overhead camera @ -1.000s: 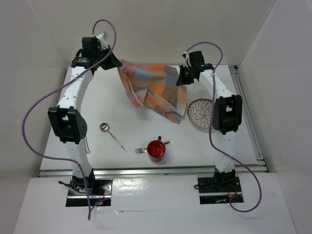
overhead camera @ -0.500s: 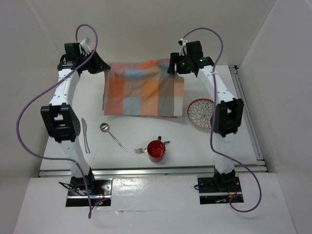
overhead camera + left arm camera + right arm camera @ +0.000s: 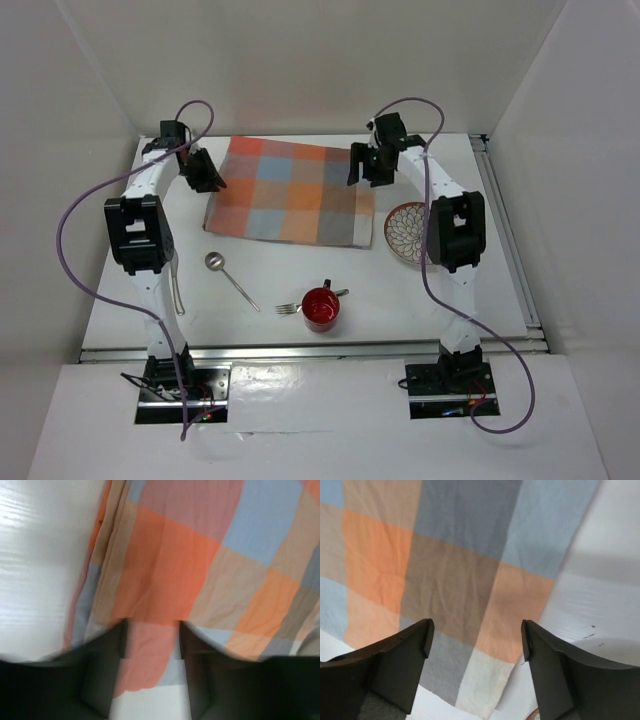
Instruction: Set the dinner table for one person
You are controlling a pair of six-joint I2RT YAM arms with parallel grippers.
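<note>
The dinner table (image 3: 470,290) is a wide white top. A checked cloth (image 3: 290,190) in orange, red and grey-blue lies spread flat at its far middle. My left gripper (image 3: 205,172) hangs over the cloth's left edge. In the left wrist view the cloth (image 3: 200,555) and bare table show in the gap of my left gripper (image 3: 152,630), whose fingers stand a little apart and hold nothing. My right gripper (image 3: 362,165) hovers over the cloth's far right corner. It is open wide in its wrist view (image 3: 476,630), with the cloth (image 3: 445,570) lying loose below.
A patterned plate (image 3: 410,232) sits right of the cloth. A red cup (image 3: 321,308) stands near the front, with a fork (image 3: 288,309) beside it. A spoon (image 3: 230,275) and a knife (image 3: 177,285) lie to the left. A metal rail (image 3: 300,350) runs along the near edge.
A second ago both grippers held the cloth bunched in the air. They stretched it out, laid it flat and let go, and both arms have drawn down over its side edges.
</note>
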